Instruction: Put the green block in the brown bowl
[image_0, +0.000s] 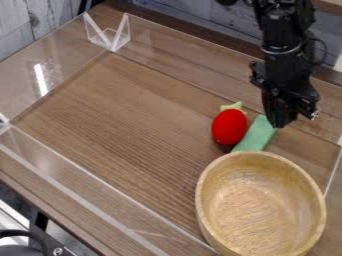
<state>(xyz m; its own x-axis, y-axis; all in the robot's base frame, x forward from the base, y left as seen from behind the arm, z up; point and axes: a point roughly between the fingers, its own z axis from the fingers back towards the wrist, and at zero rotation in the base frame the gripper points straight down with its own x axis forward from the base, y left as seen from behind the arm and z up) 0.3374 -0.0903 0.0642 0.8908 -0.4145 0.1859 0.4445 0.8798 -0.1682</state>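
Note:
The green block, a flat mint-green slab, lies slanted on the wooden table just beyond the brown bowl, its near end close to the bowl's rim. My gripper points down over the block's far end, its dark fingers drawn in against that end. The block's near end still looks low at the table. The brown bowl is wide, light wood, and holds nothing.
A round red strawberry toy with a green top sits right beside the block on its left. Clear acrylic walls border the table, and a small clear stand is at the far left.

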